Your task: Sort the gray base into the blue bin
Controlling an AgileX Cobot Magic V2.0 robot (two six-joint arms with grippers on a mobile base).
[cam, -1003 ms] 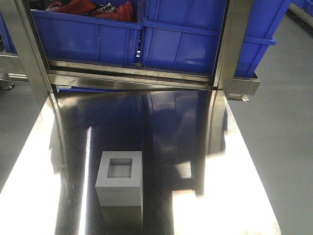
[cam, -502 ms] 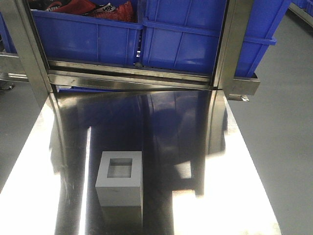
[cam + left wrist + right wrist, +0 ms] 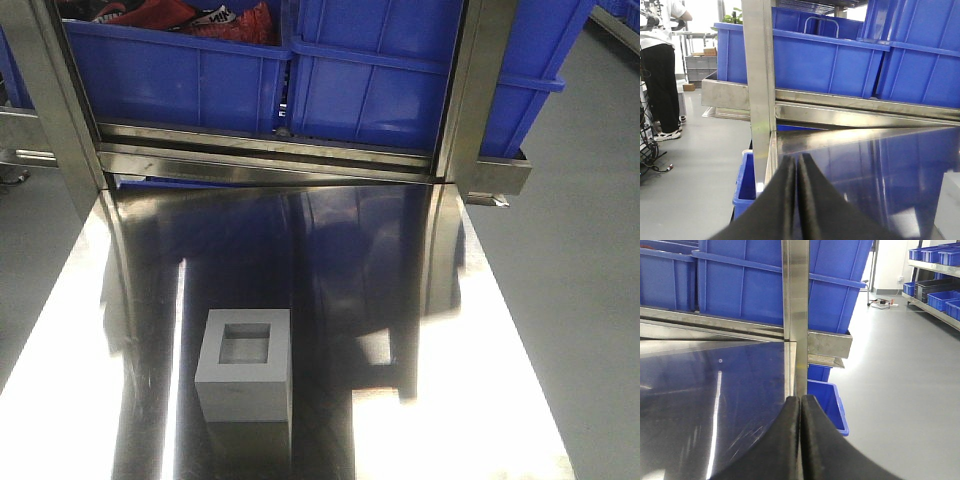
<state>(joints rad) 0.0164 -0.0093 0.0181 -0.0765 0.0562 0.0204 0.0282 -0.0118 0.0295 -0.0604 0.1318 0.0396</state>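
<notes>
My left fingers (image 3: 797, 159) are clenched together on nothing, aimed at the counter's (image 3: 480, 360) left edge. The gray base (image 3: 245, 365) stands on the counter, left of centre at the near end, recess facing up, sides square to the counter's edges. It looks near-cubic, so I can't pick a long axis, and its foot blurs into its reflection. On the rack (image 3: 270, 160) behind sit a tote (image 3: 170, 80) with red contents, then the blue bin (image 3: 400, 90), both cut off at the top. My right fingers (image 3: 800, 399) are likewise clenched, empty.

gray base (image 3: 951, 205): cut by right edge in left wrist view only | red items (image 3: 200, 18): cropped at top edge, possibly cloth
</notes>
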